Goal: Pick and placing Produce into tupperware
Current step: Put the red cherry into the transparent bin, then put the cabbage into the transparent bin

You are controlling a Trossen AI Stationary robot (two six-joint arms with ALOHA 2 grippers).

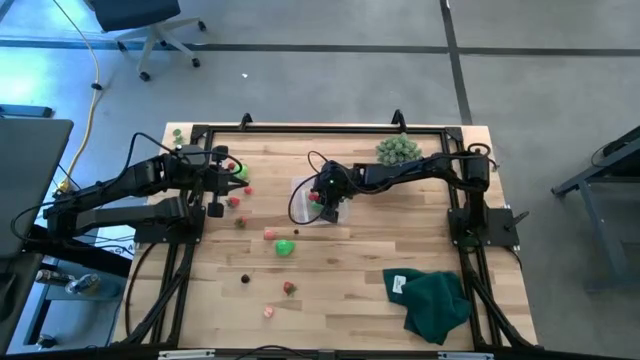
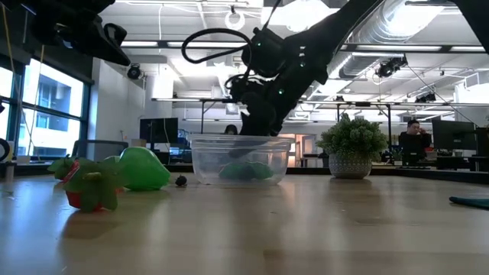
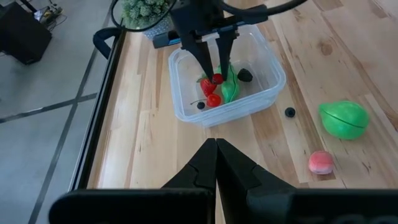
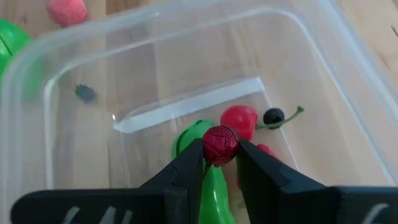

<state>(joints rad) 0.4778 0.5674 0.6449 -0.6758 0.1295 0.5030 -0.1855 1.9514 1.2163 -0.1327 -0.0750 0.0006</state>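
The clear square tupperware (image 1: 303, 195) (image 3: 267, 81) (image 4: 348, 81) stands flat mid-table. Inside lie a green elongated piece (image 3: 229, 91), red pieces (image 3: 208, 87) and dark berries (image 3: 245, 74). My right gripper (image 4: 219, 152) (image 3: 214, 70) reaches down into it, shut on a red berry (image 4: 219, 144). More produce lies loose on the wood: a green piece (image 1: 286, 247) (image 3: 343, 119), a pink one (image 3: 321, 162), red bits (image 1: 233, 200) and a dark berry (image 3: 290, 112). My left gripper (image 3: 216, 142) hovers shut over the table's left part, holding nothing. My right gripper pinches the red bumpy berry (image 4: 219, 144) between its two fingertips (image 4: 189, 163), one on each side of it. The fingers come from above, pointing down into the tupperware. The berry is lifted clear, just above the green elongated piece (image 4: 198, 134) and the red pieces on the container's floor.
A spiky grey-green bushy ball (image 1: 398, 150) (image 2: 351, 145) stands near the far edge, right of the tupperware. A dark green cloth (image 1: 435, 300) lies crumpled at the near right. Small produce (image 1: 289, 289) dots the near middle. A black frame (image 1: 300, 130) rims the table.
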